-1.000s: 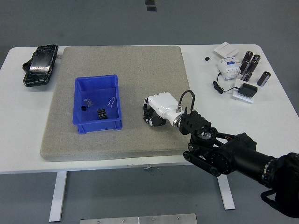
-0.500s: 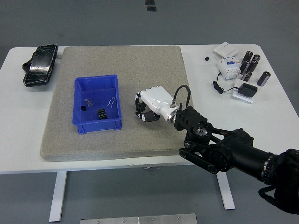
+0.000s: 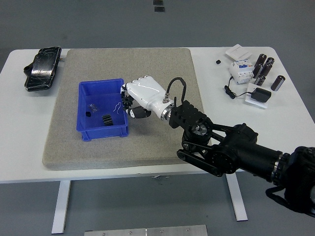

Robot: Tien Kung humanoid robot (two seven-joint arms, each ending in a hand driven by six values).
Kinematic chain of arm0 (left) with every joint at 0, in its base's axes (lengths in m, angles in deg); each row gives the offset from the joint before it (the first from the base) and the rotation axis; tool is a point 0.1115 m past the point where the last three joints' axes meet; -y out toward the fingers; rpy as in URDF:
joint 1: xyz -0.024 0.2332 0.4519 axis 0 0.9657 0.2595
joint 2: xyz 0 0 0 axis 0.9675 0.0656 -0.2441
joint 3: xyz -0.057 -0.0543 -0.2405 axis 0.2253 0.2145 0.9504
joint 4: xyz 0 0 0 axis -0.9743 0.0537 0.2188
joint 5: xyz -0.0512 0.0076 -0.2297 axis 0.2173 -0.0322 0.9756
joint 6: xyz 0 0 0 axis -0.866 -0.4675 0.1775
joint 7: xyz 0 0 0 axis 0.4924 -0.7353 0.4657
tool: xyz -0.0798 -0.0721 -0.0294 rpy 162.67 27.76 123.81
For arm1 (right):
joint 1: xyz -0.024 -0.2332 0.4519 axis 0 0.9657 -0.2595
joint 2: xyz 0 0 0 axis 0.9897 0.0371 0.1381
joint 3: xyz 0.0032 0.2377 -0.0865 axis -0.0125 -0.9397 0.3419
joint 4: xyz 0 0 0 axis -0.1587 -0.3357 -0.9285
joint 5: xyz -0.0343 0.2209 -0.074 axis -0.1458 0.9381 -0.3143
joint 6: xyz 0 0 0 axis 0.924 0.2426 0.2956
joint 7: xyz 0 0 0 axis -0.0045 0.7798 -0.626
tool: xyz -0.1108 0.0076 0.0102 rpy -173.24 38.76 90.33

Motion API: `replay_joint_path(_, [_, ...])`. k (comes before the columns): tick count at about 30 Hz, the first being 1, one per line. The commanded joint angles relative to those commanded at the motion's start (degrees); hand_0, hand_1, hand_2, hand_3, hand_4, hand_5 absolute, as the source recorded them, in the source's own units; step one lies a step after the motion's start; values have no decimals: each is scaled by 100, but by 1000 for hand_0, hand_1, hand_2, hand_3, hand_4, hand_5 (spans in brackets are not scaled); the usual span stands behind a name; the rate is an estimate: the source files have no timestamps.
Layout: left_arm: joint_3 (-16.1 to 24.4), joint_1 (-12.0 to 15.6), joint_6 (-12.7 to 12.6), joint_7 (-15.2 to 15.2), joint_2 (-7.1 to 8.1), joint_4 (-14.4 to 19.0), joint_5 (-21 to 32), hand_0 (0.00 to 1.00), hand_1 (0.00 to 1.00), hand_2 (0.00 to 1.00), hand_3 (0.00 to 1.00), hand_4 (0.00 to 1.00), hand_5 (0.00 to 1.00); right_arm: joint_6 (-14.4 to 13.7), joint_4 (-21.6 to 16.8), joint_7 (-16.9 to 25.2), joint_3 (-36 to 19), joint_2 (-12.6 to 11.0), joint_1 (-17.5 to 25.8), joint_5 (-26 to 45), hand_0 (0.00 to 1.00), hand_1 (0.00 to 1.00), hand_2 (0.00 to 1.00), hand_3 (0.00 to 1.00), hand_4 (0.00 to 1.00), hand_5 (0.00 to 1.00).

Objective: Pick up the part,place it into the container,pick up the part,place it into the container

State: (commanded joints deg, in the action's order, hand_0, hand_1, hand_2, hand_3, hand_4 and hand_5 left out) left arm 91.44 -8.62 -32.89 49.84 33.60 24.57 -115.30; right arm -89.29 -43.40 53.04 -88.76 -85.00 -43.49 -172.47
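I see the right hand reaching in from the lower right, its white shell over the right rim of the blue container on the grey mat. Its fingers are curled under the palm, and something dark sits among them, but I cannot tell whether that is a part or the fingers' own joints. Inside the container lies a black part, left of and below the hand, apart from it, beside a thin white wire piece. On the table to the right stand black cylinders.
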Motion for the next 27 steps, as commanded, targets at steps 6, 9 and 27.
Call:
replay_joint_path(6, [28,-3,-3,-8,16,0,-29,668,645,644,551,706,535,-22,-156,-19,331,0,-83,79,364,448,394,544,637,44])
replay_joint_path(9, [25,-8,-1,-8,16,0,-30,668,645,644,551,707,537,-29,-215,-11,424,0,-95,137,363,454,401,553,639,34])
replay_joint_path(27, [68,16,-1,-33,22,0,-78,669,646,644,551,710,543,-46,-220,315,573,0,-81,886,753,741,814,804,599,374])
